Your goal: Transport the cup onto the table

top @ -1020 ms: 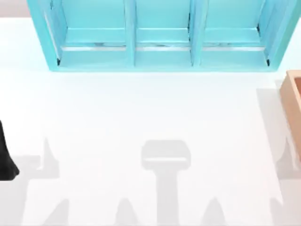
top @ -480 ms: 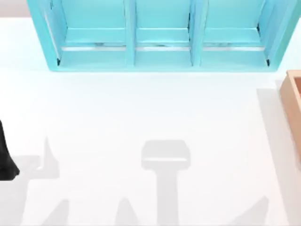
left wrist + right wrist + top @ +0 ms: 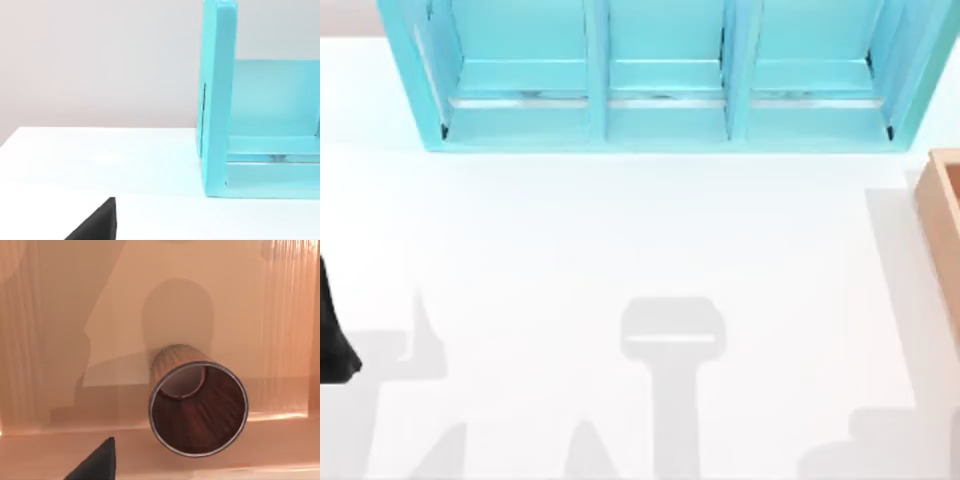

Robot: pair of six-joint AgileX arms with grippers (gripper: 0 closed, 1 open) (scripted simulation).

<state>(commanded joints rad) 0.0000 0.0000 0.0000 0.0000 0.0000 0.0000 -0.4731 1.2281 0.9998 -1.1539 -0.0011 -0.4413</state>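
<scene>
The cup (image 3: pixel 197 407) is pinkish-brown with fine vertical ribs. It stands inside the tan wooden box, and the right wrist view looks down into its open mouth. My right gripper hovers above it, apart from it. One black fingertip (image 3: pixel 97 462) shows off to the side and nothing is between the fingers, so the gripper is open. The table (image 3: pixel 620 230) is a broad white surface. My left arm (image 3: pixel 332 340) is parked at the table's left edge. Its open gripper's fingertip (image 3: pixel 100 225) sits low over the white top.
A teal three-bay shelf unit (image 3: pixel 660 80) stands along the back of the table, and its end wall (image 3: pixel 217 100) is in the left wrist view. The tan wooden box (image 3: pixel 945 210) sits at the right edge, with its inner walls (image 3: pixel 45 340) around the cup.
The arm shadow on the table's right side has slid from the right edge down toward the near right corner. The left arm has not moved.
</scene>
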